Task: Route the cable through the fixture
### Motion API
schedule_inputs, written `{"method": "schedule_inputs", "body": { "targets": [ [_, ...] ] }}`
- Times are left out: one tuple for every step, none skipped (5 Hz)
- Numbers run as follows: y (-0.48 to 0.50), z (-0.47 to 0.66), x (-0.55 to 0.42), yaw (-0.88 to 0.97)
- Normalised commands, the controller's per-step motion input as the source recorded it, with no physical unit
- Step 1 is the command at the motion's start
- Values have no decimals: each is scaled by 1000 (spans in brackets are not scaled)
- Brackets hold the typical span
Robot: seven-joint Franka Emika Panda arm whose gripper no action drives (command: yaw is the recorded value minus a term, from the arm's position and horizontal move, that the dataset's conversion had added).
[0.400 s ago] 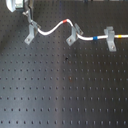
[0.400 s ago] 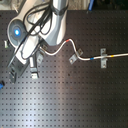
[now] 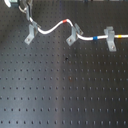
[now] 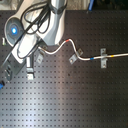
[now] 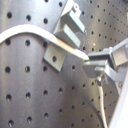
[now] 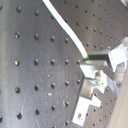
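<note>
Gripping the free end of the cable [image 3: 52, 29], my end effector [image 5: 89, 62] is clamped shut on the white cord; in both wrist views the cord runs straight into the pinch of my fingertips [image 6: 95, 59]. In the first wrist view a slim grey fixture [image 5: 67, 37] sits just beside my fingertips, and the cable reaches my grip without passing through its forked top.

In the first exterior view my end effector [image 3: 26, 11] hangs at the upper left corner, just above that same fixture [image 3: 31, 34]. From there the cable dips, rises over a hump where its red band [image 3: 63, 21] sits, then drops into a second forked clip [image 3: 73, 36] near the middle. Past that clip it carries a blue band [image 3: 95, 37] and runs into a broader blocky clamp [image 3: 110, 39] toward the first exterior view's right, leaving the frame beyond it.

In the second exterior view my arm [image 4: 42, 25] fills the upper left, and the cable [image 4: 62, 46] curves out from beneath it across the black perforated surface [image 4: 75, 95], passing the middle clip [image 4: 73, 57] and the clamp [image 4: 104, 57].
</note>
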Motion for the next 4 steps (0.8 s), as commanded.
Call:
{"method": "schedule_inputs", "body": {
  "targets": [
    [164, -222, 177, 283],
    [104, -279, 218, 320],
    [-27, -299, 303, 300],
    [95, -37, 161, 40]
  ]
}}
